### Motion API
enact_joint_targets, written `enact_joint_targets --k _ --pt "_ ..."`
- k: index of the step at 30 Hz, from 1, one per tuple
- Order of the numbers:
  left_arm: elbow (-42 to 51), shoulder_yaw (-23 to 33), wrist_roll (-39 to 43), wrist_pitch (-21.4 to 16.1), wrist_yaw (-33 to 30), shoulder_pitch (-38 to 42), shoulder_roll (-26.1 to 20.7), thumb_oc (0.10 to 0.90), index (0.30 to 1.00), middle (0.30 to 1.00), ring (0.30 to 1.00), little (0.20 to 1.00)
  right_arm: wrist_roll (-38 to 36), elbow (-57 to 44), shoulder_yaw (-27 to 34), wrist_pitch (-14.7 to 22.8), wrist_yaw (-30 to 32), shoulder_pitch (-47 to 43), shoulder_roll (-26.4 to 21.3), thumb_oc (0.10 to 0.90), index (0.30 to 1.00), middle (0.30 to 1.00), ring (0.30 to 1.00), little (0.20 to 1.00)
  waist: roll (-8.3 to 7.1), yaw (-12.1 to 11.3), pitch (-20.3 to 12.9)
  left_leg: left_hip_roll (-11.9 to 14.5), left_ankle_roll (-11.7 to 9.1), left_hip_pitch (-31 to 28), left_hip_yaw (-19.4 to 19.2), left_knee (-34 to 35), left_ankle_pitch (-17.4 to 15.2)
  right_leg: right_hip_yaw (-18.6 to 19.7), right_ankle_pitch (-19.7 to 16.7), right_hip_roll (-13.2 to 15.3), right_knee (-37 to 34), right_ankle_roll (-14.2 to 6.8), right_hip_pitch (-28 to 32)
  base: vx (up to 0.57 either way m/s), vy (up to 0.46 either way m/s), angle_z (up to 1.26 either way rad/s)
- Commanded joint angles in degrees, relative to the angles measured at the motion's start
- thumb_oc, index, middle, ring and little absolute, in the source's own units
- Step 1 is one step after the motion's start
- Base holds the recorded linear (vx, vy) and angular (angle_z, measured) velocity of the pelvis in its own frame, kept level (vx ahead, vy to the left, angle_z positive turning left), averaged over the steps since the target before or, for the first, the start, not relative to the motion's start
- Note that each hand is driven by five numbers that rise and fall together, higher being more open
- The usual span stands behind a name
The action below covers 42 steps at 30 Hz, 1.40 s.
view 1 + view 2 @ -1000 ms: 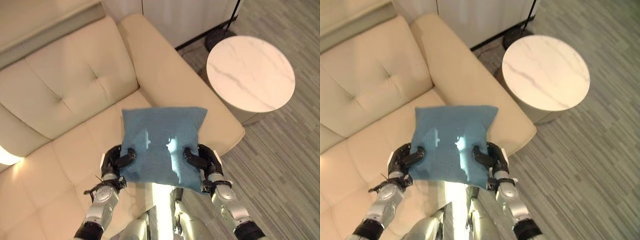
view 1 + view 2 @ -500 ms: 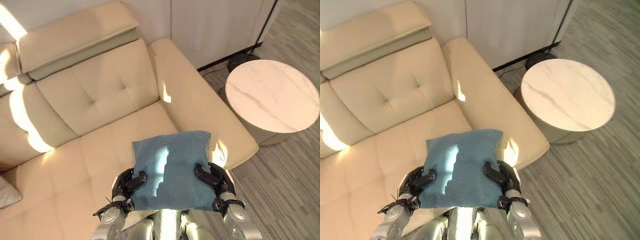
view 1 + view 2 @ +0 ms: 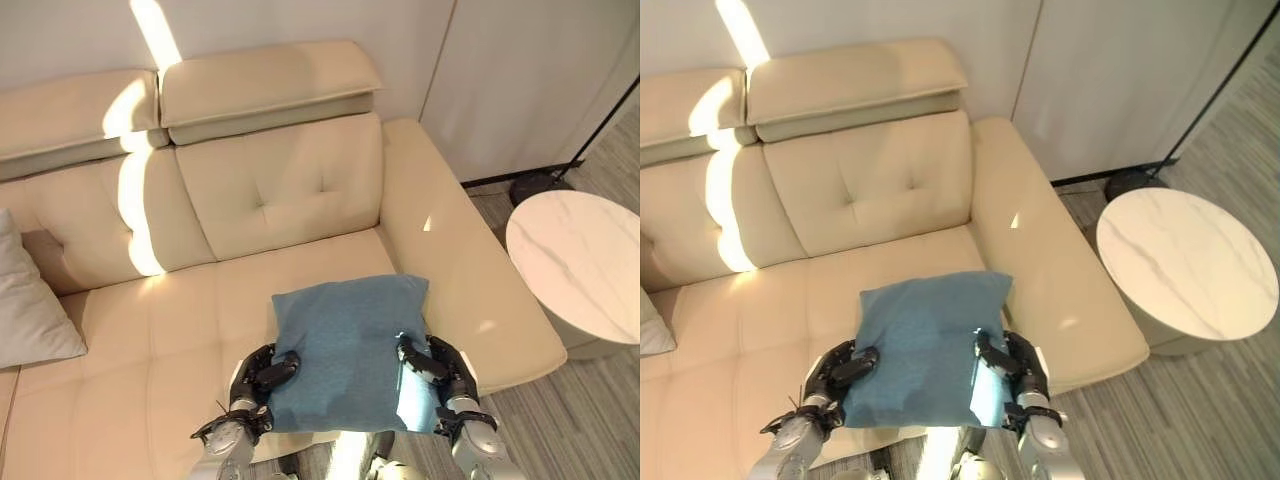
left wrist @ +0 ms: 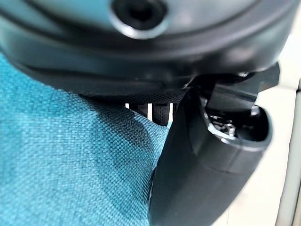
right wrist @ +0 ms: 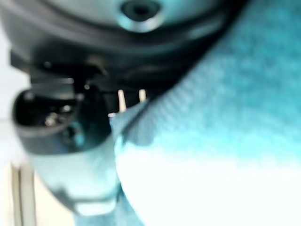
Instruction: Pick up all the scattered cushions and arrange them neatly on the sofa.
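Now | blue cushion (image 3: pixel 345 340): square, woven | left hand (image 3: pixel 262 372), right hand (image 3: pixel 440 367): pinching its sides

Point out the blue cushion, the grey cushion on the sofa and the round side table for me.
blue cushion (image 3: pixel 345 345), left eye view, middle of its top face.
grey cushion (image 3: pixel 30 315), left eye view, its visible front face.
round side table (image 3: pixel 1185 260), right eye view, bare marble top.
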<state>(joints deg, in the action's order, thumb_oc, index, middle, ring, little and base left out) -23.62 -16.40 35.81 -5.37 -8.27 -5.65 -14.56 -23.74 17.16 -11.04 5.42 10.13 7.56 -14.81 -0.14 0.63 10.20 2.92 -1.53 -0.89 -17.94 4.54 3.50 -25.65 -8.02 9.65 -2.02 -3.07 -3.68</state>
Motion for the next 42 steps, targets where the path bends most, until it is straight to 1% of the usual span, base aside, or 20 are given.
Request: enact_joint_targets --k 1,2,4,6,8,10,13,18,21,25,27,30,31,33,34,36,37,38,41,42 --pt "9.00 -0.11 -1.68 -5.39 2.49 3.87 0.49 0.400 0.300 0.300 0.300 0.300 -0.61 -8.41 1.16 6.82 -2.02 -6.77 2.56 0.400 0.300 0.300 0.300 0.300 -1.81 0.65 -3.35 -0.77 0.51 2.45 5.05 -2.23 -4.02 9.88 9.28 -0.81 7.65 -4.61 0.44 -0.08 0.054 0.25" --pt "8.98 -0.11 -1.68 -5.40 2.50 3.90 0.48 0.400 0.300 0.300 0.300 0.300 -0.61 -8.40 1.16 6.82 -2.02 -6.79 2.57 0.400 0.300 0.300 0.300 0.300 -1.82 0.58 -3.35 -0.77 0.52 2.47 4.97 -2.26 -4.06 9.96 9.33 -0.80 7.76 -4.61 0.35 0.00 0.057 0.37" --pt "8.70 0.19 -1.85 -6.26 2.25 4.97 0.19 0.400 0.300 0.300 0.300 0.300 0.34 -8.24 1.13 7.09 -1.69 -7.90 2.44 0.400 0.300 0.300 0.300 0.300 -1.87 1.14 -3.52 -1.38 1.01 2.43 5.79 -2.41 -4.44 16.69 8.77 -3.22 7.68 -5.39 -2.54 0.03 0.049 0.32" --pt "8.27 -0.26 -3.00 -6.84 2.51 6.12 -0.34 0.400 0.300 0.300 0.300 0.300 1.27 -8.65 0.96 7.52 -1.84 -8.10 2.05 0.400 0.300 0.300 0.300 0.300 -2.31 1.55 -3.46 -2.28 1.32 2.29 7.55 -2.88 -4.69 20.00 8.50 -4.16 6.25 -5.31 -2.95 0.10 0.009 0.09" --pt "8.67 -0.14 -4.06 -6.97 2.93 6.05 -0.54 0.400 0.300 0.300 0.300 0.300 1.66 -8.47 1.39 7.59 -2.06 -7.85 1.67 0.400 0.300 0.300 0.300 0.300 -2.75 1.59 -4.09 -2.94 1.35 2.47 8.41 -2.92 -4.75 20.99 7.80 -4.55 4.81 -5.14 -2.30 0.10 -0.022 0.52" --pt "9.14 -0.01 -4.33 -6.92 2.89 5.96 -0.85 0.400 0.300 0.300 0.300 0.300 2.25 -8.30 1.48 7.49 -1.92 -8.15 1.22 0.400 0.300 0.300 0.300 0.300 -2.83 1.36 -4.40 -3.07 1.21 2.32 8.54 -2.57 -4.61 20.46 7.12 -4.42 4.07 -5.24 -1.80 0.08 -0.044 0.35" --pt "11.62 1.13 -4.74 -7.62 2.34 7.48 -1.50 0.400 0.300 0.300 0.300 0.300 3.95 -8.98 1.95 7.73 -1.44 -10.02 -0.16 0.400 0.300 0.300 0.300 0.300 -2.56 0.61 -4.55 -2.76 0.31 3.46 8.43 -0.81 -3.52 17.39 5.98 -3.65 1.37 -5.60 -1.78 0.03 -0.118 0.14" --pt "16.48 1.59 -5.57 -10.73 -0.64 13.86 -1.75 0.400 0.300 0.300 0.300 0.300 6.70 -10.90 2.36 9.83 1.87 -16.44 -1.86 0.400 0.300 0.300 0.300 0.300 -1.12 0.58 -3.38 -2.12 -0.85 8.87 9.44 0.46 -1.57 14.75 4.52 -3.06 -1.24 -5.49 -5.60 -0.09 -0.073 0.28" --pt "20.59 1.89 -7.60 -14.40 -4.14 22.30 -1.69 0.400 0.300 0.300 0.300 0.300 10.35 -13.08 1.32 11.60 5.31 -25.20 -3.04 0.400 0.300 0.300 0.300 0.300 -0.38 0.38 -3.78 -1.58 -1.93 14.70 9.85 0.46 0.14 14.32 3.13 -3.27 -2.64 -5.53 -10.45 -0.07 -0.035 0.09" --pt "23.47 1.81 -10.56 -17.70 -8.97 32.90 -2.90 0.400 0.300 0.300 0.300 0.300 14.40 -15.09 0.04 13.19 9.10 -34.76 -5.41 0.400 0.300 0.300 0.300 0.300 -0.08 0.34 -5.04 -1.31 -2.83 18.93 10.43 0.46 0.77 14.51 2.56 -3.56 -2.79 -5.48 -14.82 -0.02 -0.016 0.02" --pt "23.38 1.83 -10.60 -17.72 -9.03 33.14 -2.91 0.400 0.300 0.300 0.300 0.300 14.42 -15.00 0.06 13.22 9.14 -35.00 -5.42 0.400 0.300 0.300 0.300 0.300 -0.11 0.40 -5.12 -1.38 -2.79 19.37 10.45 0.46 1.10 14.48 2.27 -3.49 -2.85 -5.44 -15.21 -0.01 -0.005 0.03" --pt "25.96 2.29 -18.40 -20.82 -16.43 45.50 -5.23 0.400 0.300 0.300 0.300 0.300 24.17 -18.04 0.09 14.39 16.60 -47.02 -8.65 0.400 0.300 0.300 0.300 0.300 -0.19 0.36 -6.64 -1.63 -3.59 23.91 11.07 0.46 2.08 15.10 1.56 -3.82 -2.98 -5.48 -20.16 0.03 -0.023 0.05" --pt "25.05 2.50 -30.27 -21.07 -26.70 53.78 -7.39 0.400 0.300 0.300 0.300 0.300 36.94 -18.02 -0.56 13.46 25.38 -56.17 -12.42 0.400 0.300 0.300 0.300 0.300 -0.55 0.33 -7.81 -1.61 -4.39 27.22 10.99 0.46 2.31 15.34 1.61 -3.95 -2.98 -6.05 -23.80 0.07 -0.038 0.05" --pt "23.16 2.34 -33.71 -20.53 -31.08 56.99 -7.65 0.400 0.300 0.300 0.300 0.300 42.23 -15.88 -2.01 11.48 29.23 -60.35 -14.29 0.400 0.300 0.300 0.300 0.300 -0.85 0.26 -7.91 -1.75 -4.45 28.69 11.15 0.46 2.49 15.58 1.43 -3.85 -2.98 -6.26 -25.36 0.02 -0.031 0.04" --pt "23.01 2.32 -33.92 -20.55 -31.33 57.31 -7.62 0.400 0.300 0.300 0.300 0.300 42.36 -15.61 -2.17 11.50 29.48 -60.76 -14.33 0.400 0.300 0.300 0.300 0.300 -0.84 0.31 -7.80 -1.82 -4.38 29.04 11.12 0.46 2.93 15.58 1.04 -3.78 -2.98 -6.20 -25.71 0.00 0.000 0.00" --pt "17.72 0.59 -35.55 -19.76 -34.85 61.39 -7.48 0.400 0.300 0.300 0.300 0.300 45.59 -9.47 -5.47 9.02 33.16 -66.73 -16.83 0.400 0.300 0.300 0.300 0.300 -0.95 0.05 -7.63 -1.64 -4.58 30.35 11.13 0.46 2.94 15.73 1.17 -3.62 -2.98 -6.53 -27.00 0.01 -0.025 -0.01" --pt "9.39 -2.62 -33.83 -18.98 -36.08 66.48 -7.32 0.400 0.300 0.300 0.300 0.300 44.65 -0.08 -9.84 6.47 35.27 -71.92 -18.95 0.400 0.300 0.300 0.300 0.300 -1.36 0.07 -7.27 -1.50 -4.88 31.60 11.06 0.46 3.34 15.65 0.68 -3.58 -2.98 -6.84 -28.52 0.01 -0.060 -0.02" --pt "3.84 -4.62 -31.47 -18.78 -36.13 70.05 -7.39 0.400 0.300 0.300 0.300 0.300 41.72 6.35 -12.30 5.79 35.82 -75.03 -19.68 0.400 0.300 0.300 0.300 0.300 -1.55 0.15 -6.69 -1.41 -5.06 32.73 11.05 0.46 3.95 15.67 0.42 -3.58 -2.98 -7.00 -29.49 -0.02 -0.066 -0.02" --pt "-8.20 -8.45 -24.79 -17.59 -33.43 77.68 -9.05 0.400 0.300 0.300 0.300 0.300 33.07 19.24 -16.19 4.57 34.59 -80.88 -18.90 0.400 0.300 0.300 0.300 0.300 -1.45 0.31 -5.38 -1.56 -4.95 35.15 11.63 0.46 4.54 16.06 -0.63 -3.59 -2.98 -7.28 -32.24 -0.03 -0.016 -0.05" --pt "-8.61 -8.48 -24.55 -17.80 -33.27 78.14 -9.12 0.400 0.300 0.300 0.300 0.300 32.90 19.62 -16.32 4.75 34.58 -81.34 -18.92 0.400 0.300 0.300 0.300 0.300 -1.43 0.34 -5.30 -1.57 -4.94 35.30 11.64 0.46 4.56 16.06 -0.65 -3.58 -2.98 -7.28 -32.39 -0.02 0.002 0.25"
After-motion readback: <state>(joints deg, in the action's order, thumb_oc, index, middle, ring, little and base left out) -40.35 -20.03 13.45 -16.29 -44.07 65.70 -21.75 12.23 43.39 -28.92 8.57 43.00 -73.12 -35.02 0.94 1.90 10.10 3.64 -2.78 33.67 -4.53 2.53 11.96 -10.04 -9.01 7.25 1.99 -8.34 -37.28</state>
